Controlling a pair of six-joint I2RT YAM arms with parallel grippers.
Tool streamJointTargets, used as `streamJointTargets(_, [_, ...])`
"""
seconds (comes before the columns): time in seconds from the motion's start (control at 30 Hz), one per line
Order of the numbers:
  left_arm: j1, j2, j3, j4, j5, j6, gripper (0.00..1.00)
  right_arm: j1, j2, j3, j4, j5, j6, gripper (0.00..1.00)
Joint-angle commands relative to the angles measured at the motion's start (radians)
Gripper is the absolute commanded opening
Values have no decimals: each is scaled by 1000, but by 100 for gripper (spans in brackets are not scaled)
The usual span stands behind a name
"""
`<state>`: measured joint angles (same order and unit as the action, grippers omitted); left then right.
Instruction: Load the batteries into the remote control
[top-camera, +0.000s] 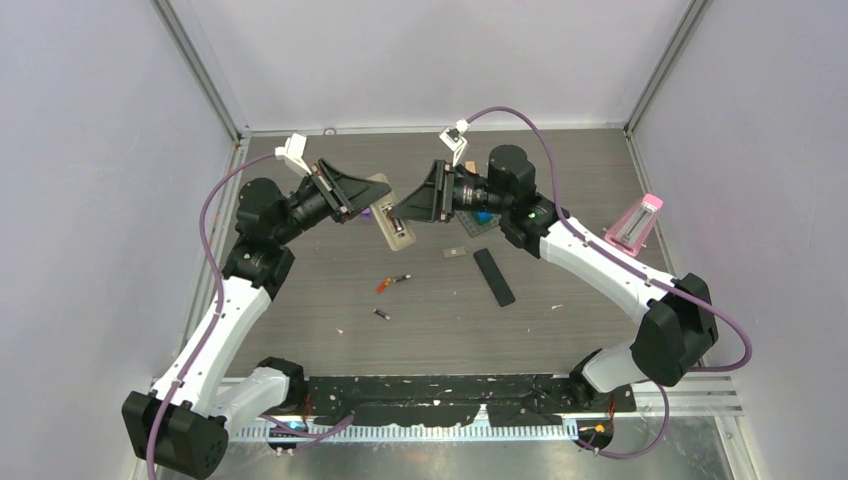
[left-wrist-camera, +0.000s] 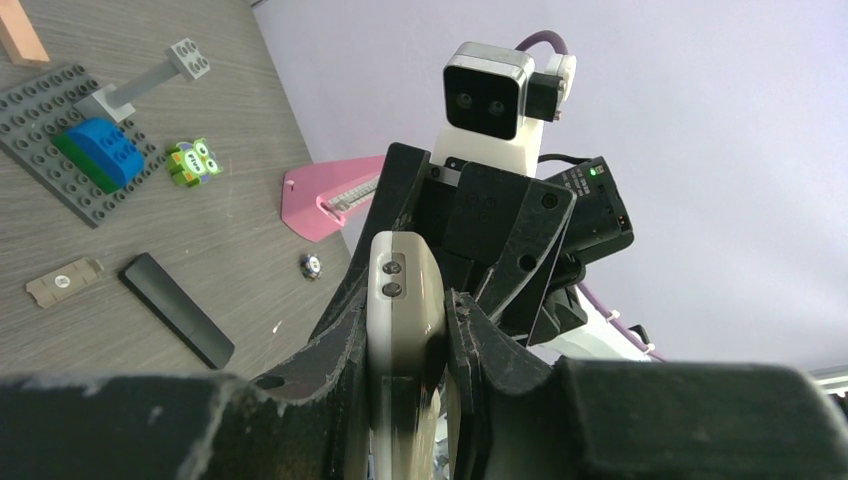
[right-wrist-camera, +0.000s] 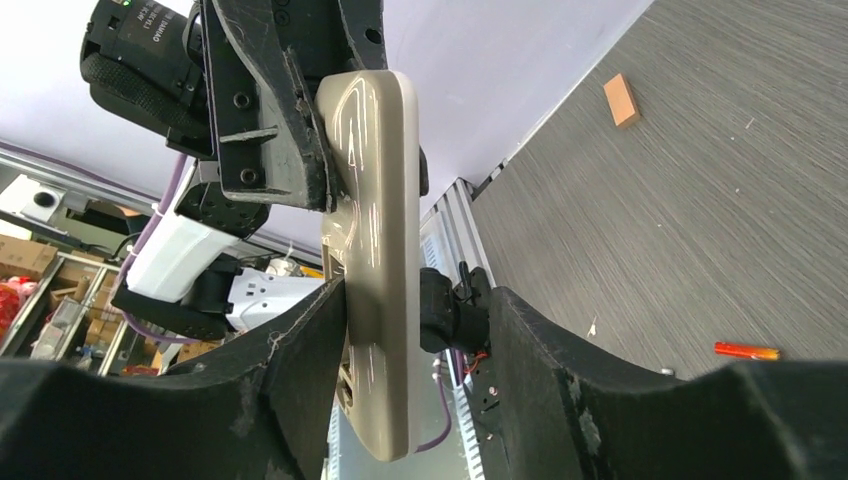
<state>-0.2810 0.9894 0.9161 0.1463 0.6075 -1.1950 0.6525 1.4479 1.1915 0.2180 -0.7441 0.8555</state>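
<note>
Left gripper (left-wrist-camera: 405, 335) clamps the remote (left-wrist-camera: 405, 290) aloft, right gripper (right-wrist-camera: 415, 330) straddles it half-open, orange-red battery (top-camera: 393, 284) and dark battery (top-camera: 381, 314) lie on the table (top-camera: 560, 320) below; a skewed squeeze could twist it loose.

No text is fully legible: the only print is a white-lettered label (right-wrist-camera: 158, 32) on the black actuator housing (right-wrist-camera: 115, 70) above and left of the remote control (right-wrist-camera: 375, 230), inverted and too blurred to make out.
</note>
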Motion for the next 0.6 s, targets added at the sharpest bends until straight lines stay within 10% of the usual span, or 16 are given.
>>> streamJointTargets(0.0, [3, -2, 32, 71, 27, -2, 0, 5, -28, 40, -68, 27, -76, 56])
streamJointTargets(0.3, [3, -6, 30, 69, 29, 2, 0, 8, -32, 54, -131, 65, -120, 44])
streamJointTargets(0.57, [2, -18, 22, 68, 38, 64, 0, 8, -67, 55, -111, 58, -122, 68])
